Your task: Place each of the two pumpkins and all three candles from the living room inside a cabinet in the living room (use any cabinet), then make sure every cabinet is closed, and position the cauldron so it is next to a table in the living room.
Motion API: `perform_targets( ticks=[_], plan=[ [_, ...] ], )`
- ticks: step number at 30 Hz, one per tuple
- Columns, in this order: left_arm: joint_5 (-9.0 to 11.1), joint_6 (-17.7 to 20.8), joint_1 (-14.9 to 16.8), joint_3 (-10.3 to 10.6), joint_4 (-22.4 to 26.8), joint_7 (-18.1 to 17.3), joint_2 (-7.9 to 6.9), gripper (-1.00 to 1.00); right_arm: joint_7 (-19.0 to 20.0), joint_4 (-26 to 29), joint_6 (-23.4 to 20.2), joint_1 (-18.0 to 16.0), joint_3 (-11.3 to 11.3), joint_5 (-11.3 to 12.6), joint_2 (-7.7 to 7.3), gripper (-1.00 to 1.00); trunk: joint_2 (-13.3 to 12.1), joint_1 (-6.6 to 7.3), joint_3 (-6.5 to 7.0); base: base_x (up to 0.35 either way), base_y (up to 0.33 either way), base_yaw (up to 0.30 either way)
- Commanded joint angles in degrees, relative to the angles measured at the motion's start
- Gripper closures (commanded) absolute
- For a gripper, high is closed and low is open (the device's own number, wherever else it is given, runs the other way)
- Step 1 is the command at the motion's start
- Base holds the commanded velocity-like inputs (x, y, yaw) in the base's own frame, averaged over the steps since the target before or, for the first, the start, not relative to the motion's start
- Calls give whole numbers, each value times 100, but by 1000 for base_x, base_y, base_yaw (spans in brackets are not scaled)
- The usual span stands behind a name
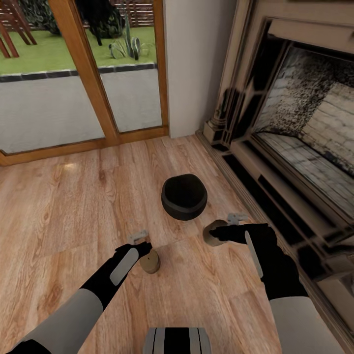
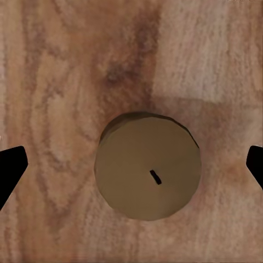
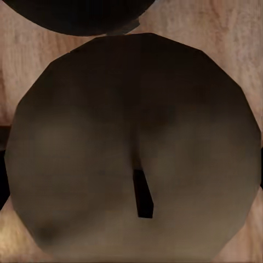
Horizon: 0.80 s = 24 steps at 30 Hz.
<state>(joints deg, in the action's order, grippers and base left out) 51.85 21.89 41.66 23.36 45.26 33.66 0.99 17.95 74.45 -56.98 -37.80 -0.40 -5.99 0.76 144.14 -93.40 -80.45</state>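
Left gripper (image 1: 146, 249), jaws spread, points down over an upright candle (image 2: 148, 165) on the wood floor (image 1: 59, 206). Right gripper (image 1: 222, 232), bent inward at the wrist, holds a second candle (image 1: 212, 233) tilted; its jaws appear to pinch it. Both candles look light, rigid and smooth: grip across the round side. Beyond stands the cauldron (image 1: 184, 196), near the fireplace (image 1: 295, 128).

the robot has two arms. each arm is light grey near the body and black farther out. the left arm (image 1: 98, 290) has a pale grey oval patch on its black part. the right arm (image 1: 278, 275) has a long thin pale stripe. each black end effector, left (image 1: 142, 244) and right (image 1: 227, 227), has small grey tips. between the arms sits a grey block with black stripes (image 1: 177, 340).
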Motion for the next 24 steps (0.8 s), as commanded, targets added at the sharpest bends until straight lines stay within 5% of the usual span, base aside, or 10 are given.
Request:
perform_targets(
  ticks=[1,24],
  plan=[
    [0,0,0,4,-5,0,-1,-100,24,70,-4,0,-24,11,1,100,0,0,0,0,0,0],
    [-43,-15,1,21,-15,0,100,-100,87,706,2,0,-39,27,66,100,0,0,0,54,-25,0]
  ],
)
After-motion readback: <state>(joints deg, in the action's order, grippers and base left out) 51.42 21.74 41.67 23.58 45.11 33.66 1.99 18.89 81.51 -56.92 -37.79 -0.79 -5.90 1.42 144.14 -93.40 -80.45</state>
